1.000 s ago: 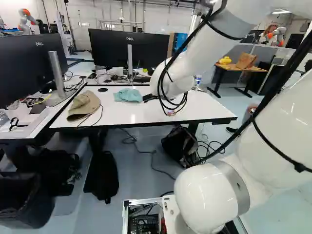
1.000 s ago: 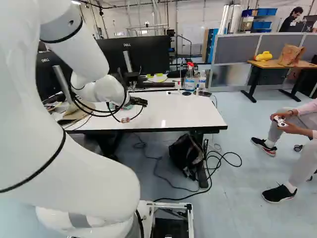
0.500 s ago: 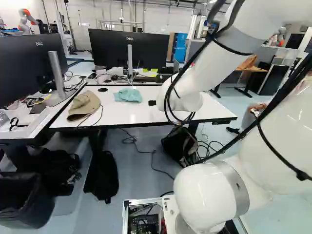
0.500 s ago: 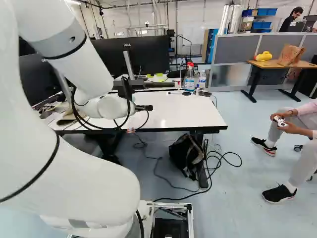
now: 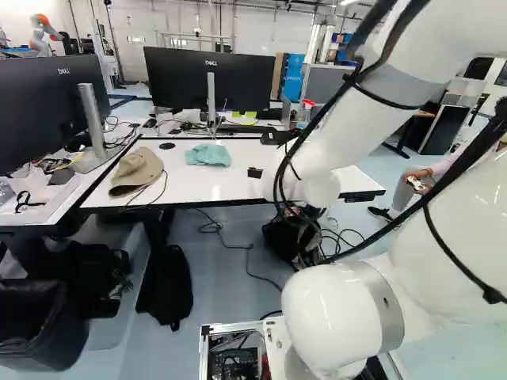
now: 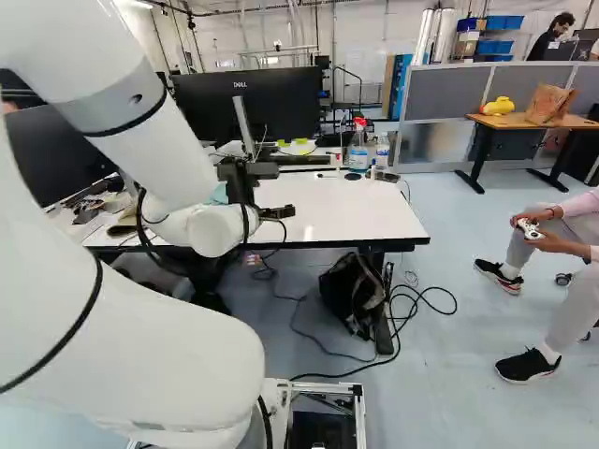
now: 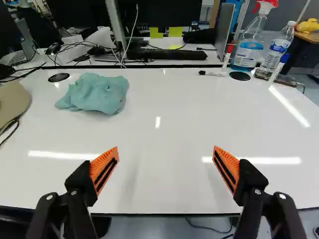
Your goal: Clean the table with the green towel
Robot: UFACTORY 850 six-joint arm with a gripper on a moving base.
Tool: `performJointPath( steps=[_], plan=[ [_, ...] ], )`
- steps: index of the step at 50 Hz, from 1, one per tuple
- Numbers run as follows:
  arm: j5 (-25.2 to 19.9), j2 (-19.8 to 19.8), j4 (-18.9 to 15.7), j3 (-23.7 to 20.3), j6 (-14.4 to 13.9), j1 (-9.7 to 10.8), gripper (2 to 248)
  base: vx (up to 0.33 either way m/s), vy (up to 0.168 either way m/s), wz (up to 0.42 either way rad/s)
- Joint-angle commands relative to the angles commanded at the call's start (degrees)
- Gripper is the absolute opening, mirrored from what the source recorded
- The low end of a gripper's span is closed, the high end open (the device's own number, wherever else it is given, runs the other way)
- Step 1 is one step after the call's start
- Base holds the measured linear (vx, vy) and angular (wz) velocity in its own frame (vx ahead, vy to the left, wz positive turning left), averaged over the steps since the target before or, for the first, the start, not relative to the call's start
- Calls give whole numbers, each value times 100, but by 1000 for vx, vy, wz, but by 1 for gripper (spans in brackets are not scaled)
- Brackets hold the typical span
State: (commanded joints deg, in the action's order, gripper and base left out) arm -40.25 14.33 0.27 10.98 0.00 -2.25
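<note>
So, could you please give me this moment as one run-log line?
black two-finger gripper: open, empty | crumpled blue-green cloth towel: on glossy white tabletop, ungripped | tan fabric cap: beside towel | wiping: none under way

White arm (image 5: pixel 467 237), grey bands (image 6: pixel 117 101), black cables (image 5: pixel 475 150), orange-padded gripper (image 6: pixel 281 212)

The arm (image 6: pixel 164 154) reaches forward, its end effector (image 6: pixel 278 212) wide open.

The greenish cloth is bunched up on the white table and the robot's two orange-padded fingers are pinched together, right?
Not quite: the wrist view shows the gripper open, fingers wide apart. The greenish cloth is bunched up on the white table.
</note>
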Motion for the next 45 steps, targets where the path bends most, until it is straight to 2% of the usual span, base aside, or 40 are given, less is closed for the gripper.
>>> performJointPath(
  steps=[22,45],
  plan=[
    [-622,107,-17,-382,0,144,247,0,0,0],
    [-943,162,-26,-579,0,218,247,0,0,0]
  ],
)
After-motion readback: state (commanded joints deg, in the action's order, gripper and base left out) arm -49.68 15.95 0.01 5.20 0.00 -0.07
